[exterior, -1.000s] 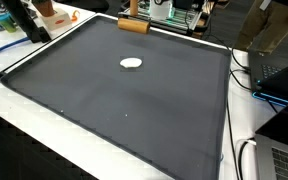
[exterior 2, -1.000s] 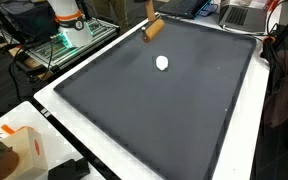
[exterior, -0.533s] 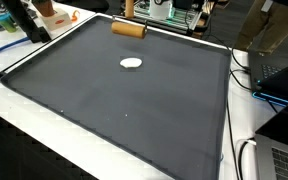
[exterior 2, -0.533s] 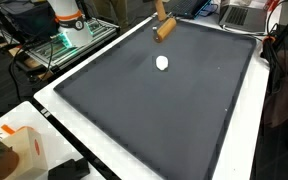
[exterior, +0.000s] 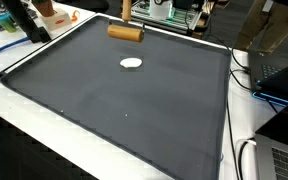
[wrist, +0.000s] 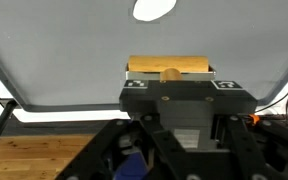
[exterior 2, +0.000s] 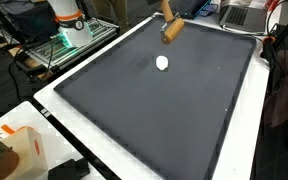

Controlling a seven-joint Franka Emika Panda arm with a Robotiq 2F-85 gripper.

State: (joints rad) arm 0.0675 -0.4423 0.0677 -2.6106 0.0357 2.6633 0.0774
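A wooden mallet-like piece, a short cylinder on a stick handle, hangs just above the far edge of the dark mat in both exterior views (exterior: 125, 32) (exterior 2: 171, 29). In the wrist view its head (wrist: 170, 67) sits straight in front of my gripper (wrist: 170, 82), which is shut on the handle; the fingertips are hidden behind the gripper body. A small white oval object lies on the mat (exterior: 131, 63) (exterior 2: 162, 63), apart from the mallet and nearer the mat's middle. It also shows at the top of the wrist view (wrist: 155, 9).
The dark mat (exterior: 124, 110) covers a white table (exterior 2: 94, 130). An orange-and-white object (exterior: 50, 12) and a black item (exterior: 24, 22) stand past one corner. A laptop (exterior: 284, 72) and cables lie along one side. The robot base (exterior 2: 68, 20) stands behind the table.
The gripper has carried the mallet a little inward over the mat, and the head has turned a little. The white oval has not moved.
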